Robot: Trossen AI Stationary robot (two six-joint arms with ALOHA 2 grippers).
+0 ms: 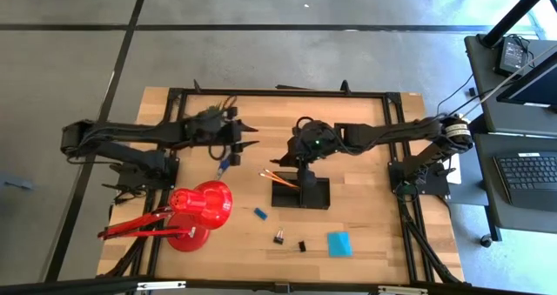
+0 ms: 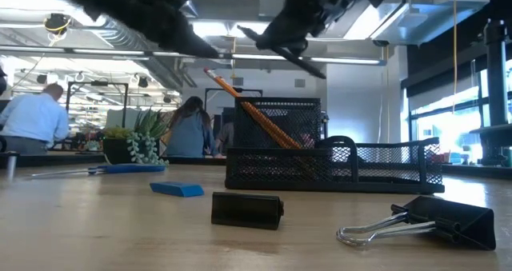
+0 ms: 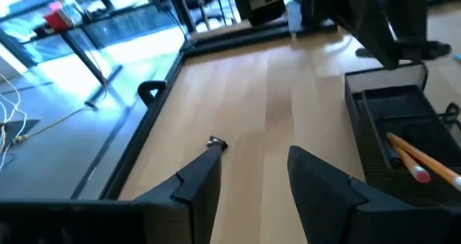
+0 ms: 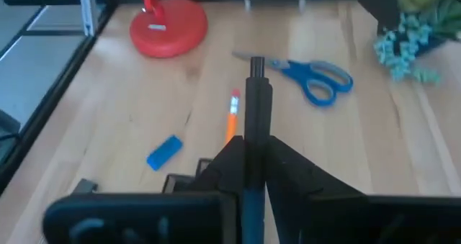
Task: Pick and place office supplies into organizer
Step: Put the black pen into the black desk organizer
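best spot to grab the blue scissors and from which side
Grip the scissors from straight above, across the narrow neck where the closed blades meet the blue handles. They lie flat on the table, so a side approach gives the fingers nothing to close on, and the handle loops are too wide. The open left gripper is nearest; the right gripper is shut on a pen.

My high view looks straight down; my low one sits level on the table; both show the organizer (image 1: 301,192).
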